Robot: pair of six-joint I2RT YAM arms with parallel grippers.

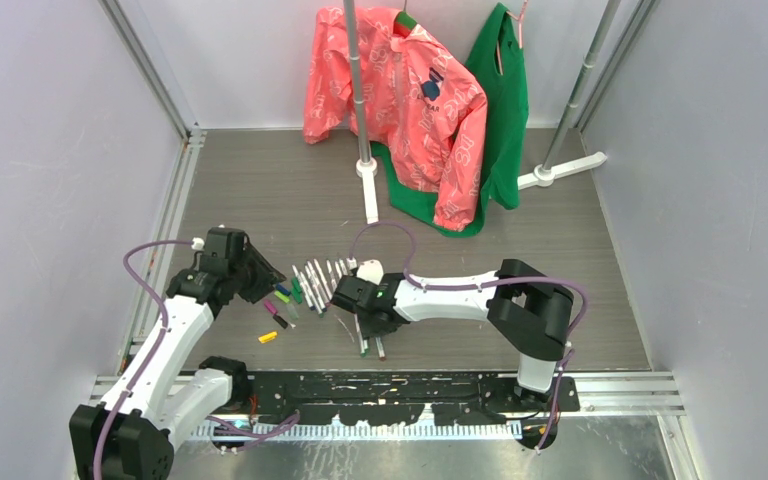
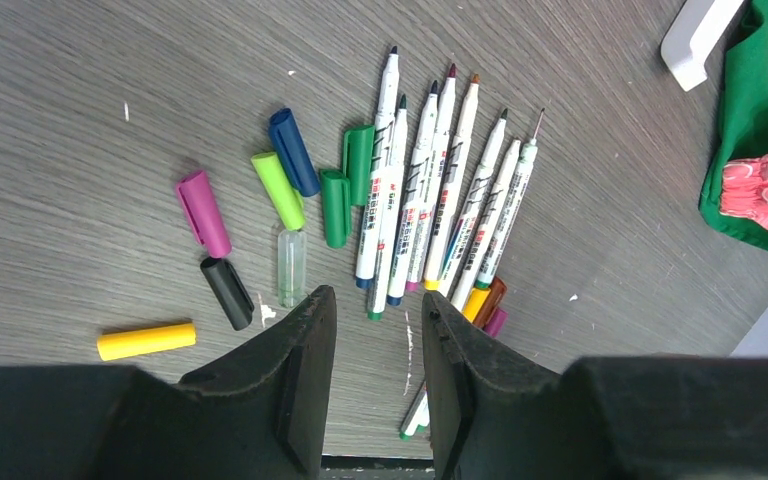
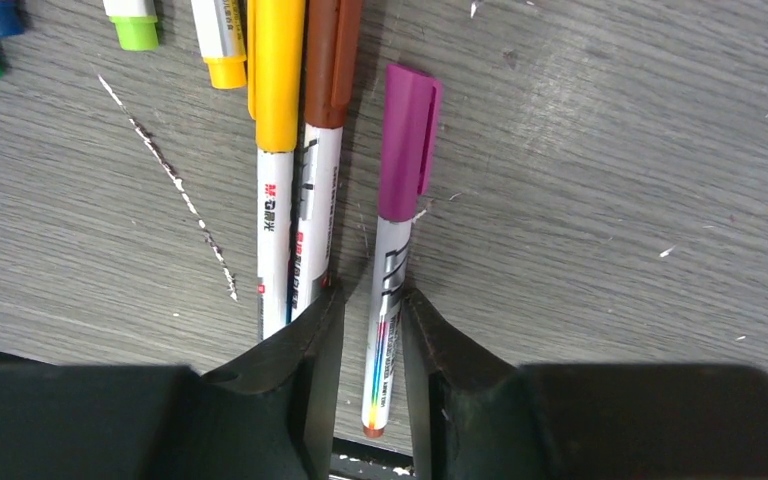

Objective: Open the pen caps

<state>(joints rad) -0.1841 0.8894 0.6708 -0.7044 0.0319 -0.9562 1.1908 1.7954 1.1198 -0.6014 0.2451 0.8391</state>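
Count's in, quick: loose pen caps [image 2: 335, 205] on the counter [image 2: 80, 120], eight. That's 2 dk green, then 1 apiece: blue cap [image 2: 293, 150], lime cap [image 2: 278, 188], magenta cap [image 2: 203, 212], black cap [image 2: 226, 292], yellow cap [image 2: 146, 340], clear cap [image 2: 291, 265]. Right of them, uncapped pens [image 2: 430, 190] in a fan: eight by my tally, tho they're packed tight. Capped pens at the near end: 3, namely yellow pen [image 3: 278, 80], brown pen [image 3: 330, 60], purple pen [image 3: 407, 140]. Approx eleven pens altogether. Far side, garments: 2, a pink jacket [image 1: 400, 110] and a green top [image 1: 505, 110].

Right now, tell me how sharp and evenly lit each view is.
Top view: soft even light, pens tiny, hard to separate. Left wrist: pens and loose caps sharp; dark fingers hide the bottom. Right wrist: purple-capped pen crisp, sheen on the yellow cap.
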